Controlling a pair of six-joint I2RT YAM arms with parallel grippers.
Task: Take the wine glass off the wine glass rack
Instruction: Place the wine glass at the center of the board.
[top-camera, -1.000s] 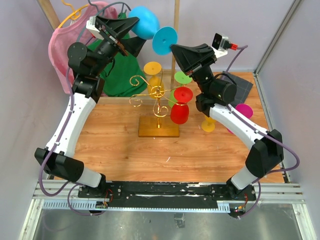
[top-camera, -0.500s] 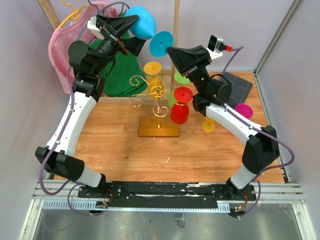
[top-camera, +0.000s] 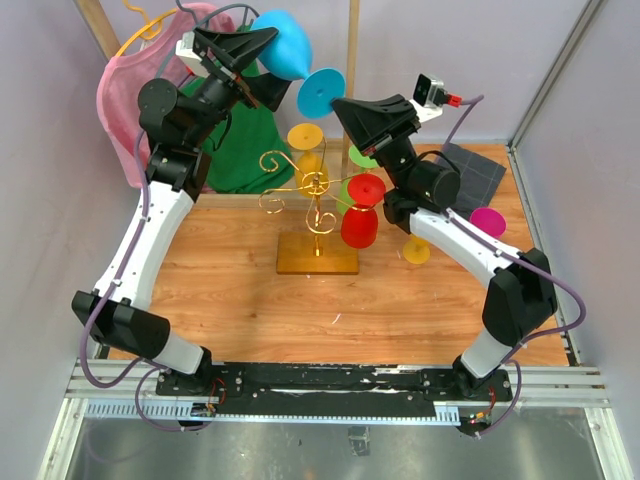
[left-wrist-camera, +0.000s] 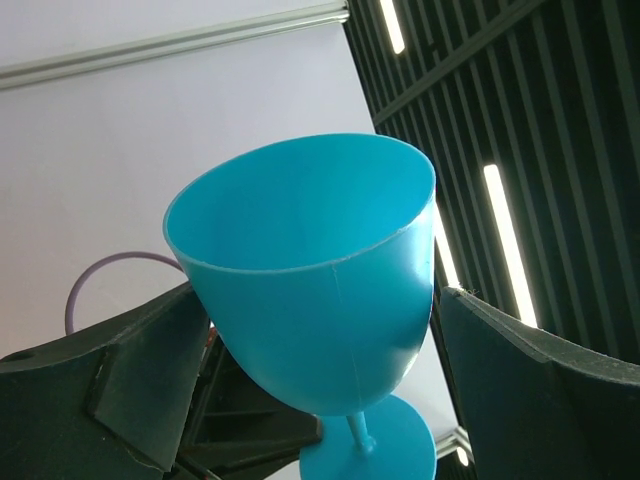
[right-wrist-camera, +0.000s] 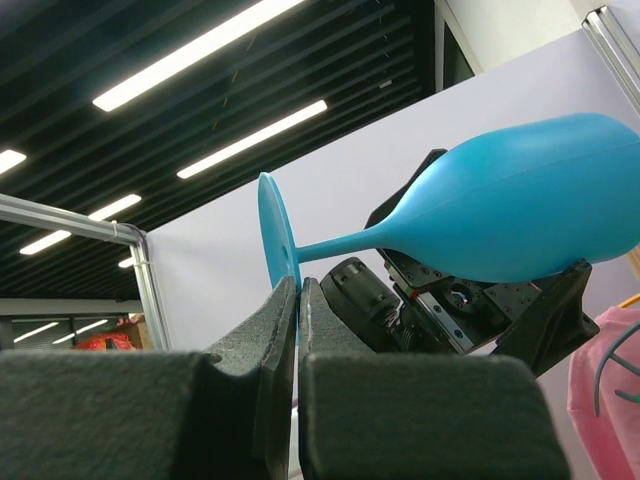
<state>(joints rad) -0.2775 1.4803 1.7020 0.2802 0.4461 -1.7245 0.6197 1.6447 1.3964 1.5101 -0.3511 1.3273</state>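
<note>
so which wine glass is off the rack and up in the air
The blue glass: bowl between the open jaws of the left gripper, foot pinched by the right gripper. The red glass, yellow glass and green glass hang on the gold rack.

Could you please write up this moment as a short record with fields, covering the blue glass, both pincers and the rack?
Blue wine glass: off the rack, up in the air, lying sideways between the two arms.
Left pincer: jaws wide around the bowl, not gripping it.
Right pincer: shut on the edge of the glass's foot.
Wine glass rack: upright on the table.
Hanging on rack: red glass, yellow glass.
</note>
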